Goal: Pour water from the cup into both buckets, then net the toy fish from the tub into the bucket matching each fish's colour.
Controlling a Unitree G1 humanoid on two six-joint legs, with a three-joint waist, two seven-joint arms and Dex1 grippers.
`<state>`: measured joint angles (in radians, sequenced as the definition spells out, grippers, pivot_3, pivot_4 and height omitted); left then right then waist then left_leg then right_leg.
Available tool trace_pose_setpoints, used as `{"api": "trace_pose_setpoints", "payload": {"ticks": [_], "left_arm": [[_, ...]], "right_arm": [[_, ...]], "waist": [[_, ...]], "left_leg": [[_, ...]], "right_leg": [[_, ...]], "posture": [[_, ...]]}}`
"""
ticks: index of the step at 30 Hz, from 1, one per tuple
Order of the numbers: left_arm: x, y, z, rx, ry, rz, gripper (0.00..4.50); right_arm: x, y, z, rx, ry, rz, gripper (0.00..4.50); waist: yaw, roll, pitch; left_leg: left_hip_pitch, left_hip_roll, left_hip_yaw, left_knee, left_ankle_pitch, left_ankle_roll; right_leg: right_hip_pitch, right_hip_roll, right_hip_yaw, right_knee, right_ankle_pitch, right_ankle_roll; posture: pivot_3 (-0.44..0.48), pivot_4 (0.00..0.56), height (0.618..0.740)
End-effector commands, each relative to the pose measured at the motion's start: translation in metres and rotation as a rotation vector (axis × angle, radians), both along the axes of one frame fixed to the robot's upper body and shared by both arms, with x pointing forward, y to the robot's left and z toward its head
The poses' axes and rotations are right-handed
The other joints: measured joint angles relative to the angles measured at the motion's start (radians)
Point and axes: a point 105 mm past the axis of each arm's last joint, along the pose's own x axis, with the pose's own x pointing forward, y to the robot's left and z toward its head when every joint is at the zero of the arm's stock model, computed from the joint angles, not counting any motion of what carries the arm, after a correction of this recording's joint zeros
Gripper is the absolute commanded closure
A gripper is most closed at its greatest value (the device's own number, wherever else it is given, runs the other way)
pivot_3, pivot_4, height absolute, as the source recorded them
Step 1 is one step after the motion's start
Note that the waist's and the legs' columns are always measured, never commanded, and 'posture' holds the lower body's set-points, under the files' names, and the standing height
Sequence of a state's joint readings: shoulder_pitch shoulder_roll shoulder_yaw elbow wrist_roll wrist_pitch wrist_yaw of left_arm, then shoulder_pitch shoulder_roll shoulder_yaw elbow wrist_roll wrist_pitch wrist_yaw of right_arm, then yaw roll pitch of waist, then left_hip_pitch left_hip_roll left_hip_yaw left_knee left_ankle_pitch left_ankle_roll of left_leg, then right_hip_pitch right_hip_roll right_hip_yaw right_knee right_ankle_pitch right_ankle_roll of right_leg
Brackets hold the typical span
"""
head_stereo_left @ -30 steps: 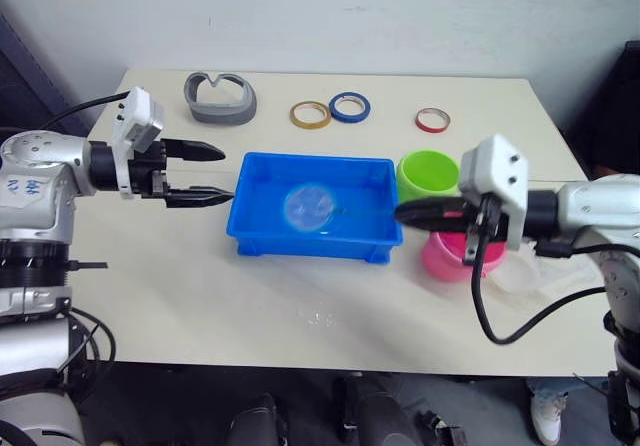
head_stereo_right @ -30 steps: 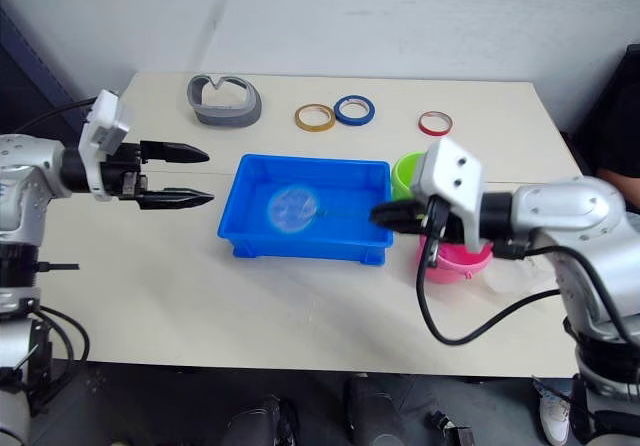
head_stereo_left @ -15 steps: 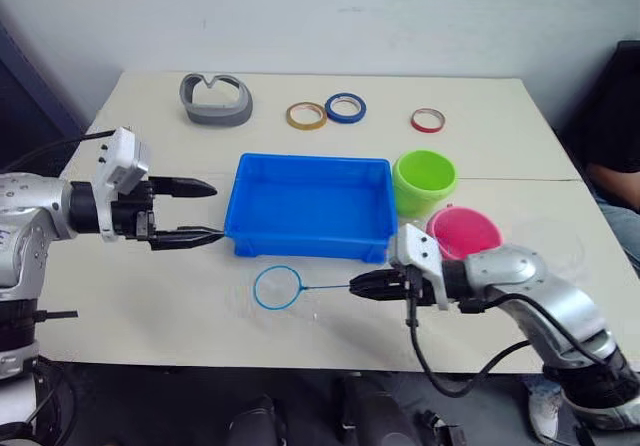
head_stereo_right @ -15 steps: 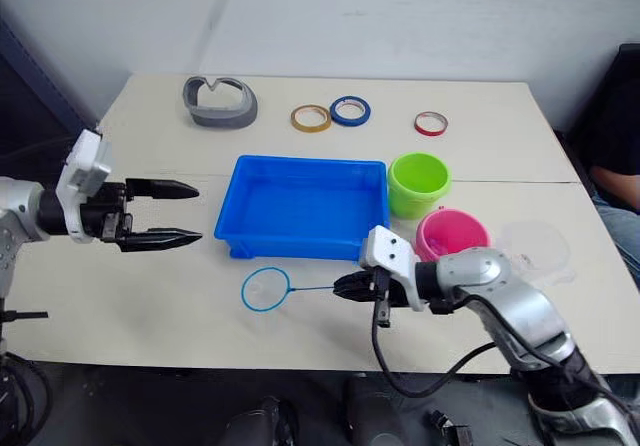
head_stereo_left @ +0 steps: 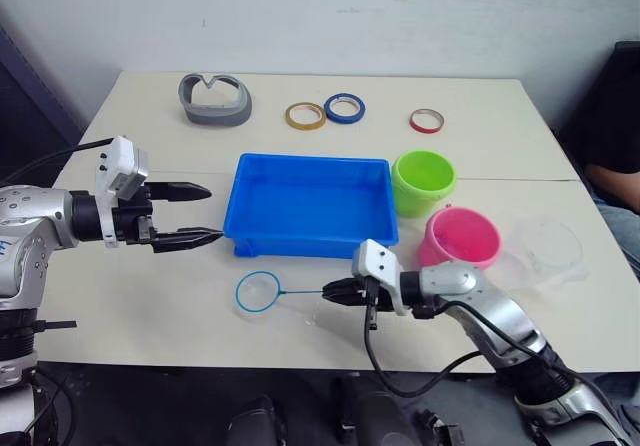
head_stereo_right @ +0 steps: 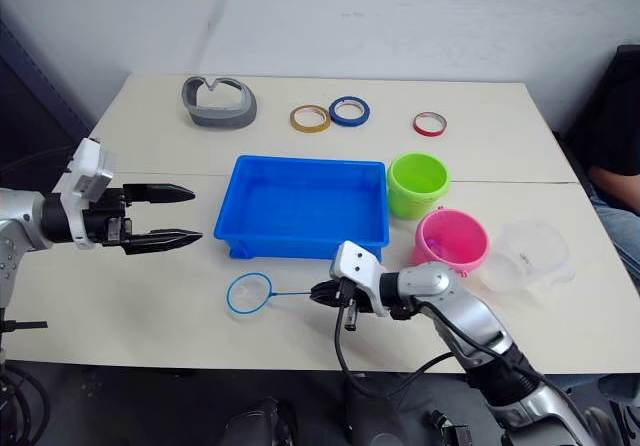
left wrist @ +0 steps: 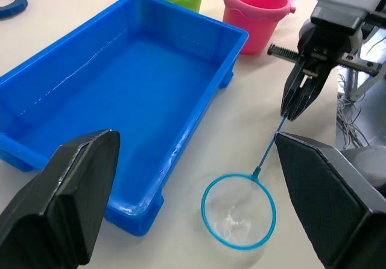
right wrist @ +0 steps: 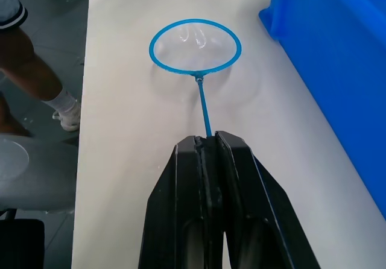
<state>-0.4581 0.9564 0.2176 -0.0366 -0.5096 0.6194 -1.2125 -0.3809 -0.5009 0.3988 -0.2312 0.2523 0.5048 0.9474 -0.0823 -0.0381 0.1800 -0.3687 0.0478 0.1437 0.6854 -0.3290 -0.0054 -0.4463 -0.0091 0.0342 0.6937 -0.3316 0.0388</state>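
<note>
Step in hand: the right gripper [head_stereo_right: 322,292] is closed on the thin handle of the small round net with a light blue hoop [head_stereo_right: 248,293]. The hoop is held a little above the table, just in front of the shallow bright blue rectangular plastic tub [head_stereo_right: 307,206].
Left gripper: the left gripper [head_stereo_left: 198,212] hangs with fingers spread and empty, off the tub's left end.
Fish: no toy fish can be made out in the tub, so netting looks finished or paused.
Next move: likely letting go of the net where it is, or lifting it back over the tub's front rim.
Buckets: the lime green round plastic bucket [head_stereo_right: 418,184] stands just right of the tub; the bright pink round bucket [head_stereo_right: 451,239] sits near the tub's front right corner.
Cup: the wide clear plastic cup [head_stereo_right: 527,255] rests right of the pink bucket.
Other things: behind the tub lie a grey curved piece [head_stereo_left: 217,98] and three tape rings, yellow [head_stereo_left: 305,116], blue [head_stereo_left: 344,107] and red [head_stereo_left: 426,120].
In the way: only the tub's front wall stands between net and tub.
</note>
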Motion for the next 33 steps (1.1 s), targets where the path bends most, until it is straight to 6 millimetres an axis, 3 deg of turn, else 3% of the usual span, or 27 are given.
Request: {"api": "trace_pose_setpoints", "payload": {"ticks": [1, 6, 17, 21, 25, 30, 33], "left_arm": [[-0.004, -0.003, 0.013, 0.003, -0.047, -0.018, 0.04], [-0.004, -0.003, 0.016, 0.007, -0.046, -0.013, 0.04], [-0.002, -0.005, 0.017, 0.008, -0.049, -0.015, 0.0], [-0.001, -0.005, 0.016, 0.005, -0.048, -0.011, 0.0], [0.006, 0.002, 0.014, -0.036, -0.06, 0.087, 0.0], [0.013, 0.024, -0.007, -0.047, -0.042, 0.295, 0.0], [0.008, 0.037, -0.022, -0.02, -0.052, 0.398, 0.0]], "right_arm": [[-0.001, 0.008, 0.004, 0.022, -0.04, 0.035, 4.5], [0.0, 0.009, -0.005, -0.003, -0.047, 0.044, 4.5], [0.005, -0.008, -0.01, -0.07, -0.088, 0.01, 0.05], [0.001, -0.023, -0.007, -0.104, -0.082, 0.015, 0.05], [-0.008, -0.053, 0.017, -0.13, -0.121, -0.012, 0.05], [-0.032, -0.084, 0.05, -0.085, -0.067, -0.092, 0.05], [-0.048, -0.1, 0.052, -0.06, -0.026, -0.166, 0.05]], "waist": [[0.001, 0.0, 0.0], [0.001, -0.001, 0.0], [0.0, -0.001, 0.0], [0.002, -0.001, 0.0], [0.009, 0.0, 0.0], [0.007, -0.001, 0.0], [0.007, -0.002, -0.001]], "left_leg": [[0.0, 0.0, 0.0, 0.0, 0.0, 0.0], [0.0, 0.0, 0.0, 0.0, 0.0, 0.0], [0.0, 0.0, 0.0, 0.0, 0.0, 0.0], [0.0, 0.0, 0.0, 0.0, 0.0, 0.0], [-0.001, 0.0, 0.0, 0.0, 0.0, 0.001], [0.001, 0.0, -0.001, -0.002, -0.001, 0.001], [0.001, 0.001, -0.002, -0.002, -0.001, 0.0]], "right_leg": [[0.0, 0.0, 0.0, 0.0, 0.0, 0.0], [0.0, 0.0, 0.0, 0.0, 0.0, 0.0], [0.0, 0.0, 0.0, 0.0, 0.0, 0.0], [0.0, 0.0, 0.0, 0.0, 0.0, 0.0], [0.0, -0.001, 0.0, -0.001, 0.0, 0.0], [0.001, 0.0, 0.0, -0.002, 0.0, 0.0], [0.002, 0.0, 0.0, -0.002, 0.0, 0.0]], "posture": [[0.0, 0.15, 0.738], [0.0, 0.15, 0.738], [0.0, 0.15, 0.738], [0.0, 0.15, 0.738], [0.0, 0.15, 0.738], [0.0, 0.15, 0.738], [0.0, 0.15, 0.738]]}}
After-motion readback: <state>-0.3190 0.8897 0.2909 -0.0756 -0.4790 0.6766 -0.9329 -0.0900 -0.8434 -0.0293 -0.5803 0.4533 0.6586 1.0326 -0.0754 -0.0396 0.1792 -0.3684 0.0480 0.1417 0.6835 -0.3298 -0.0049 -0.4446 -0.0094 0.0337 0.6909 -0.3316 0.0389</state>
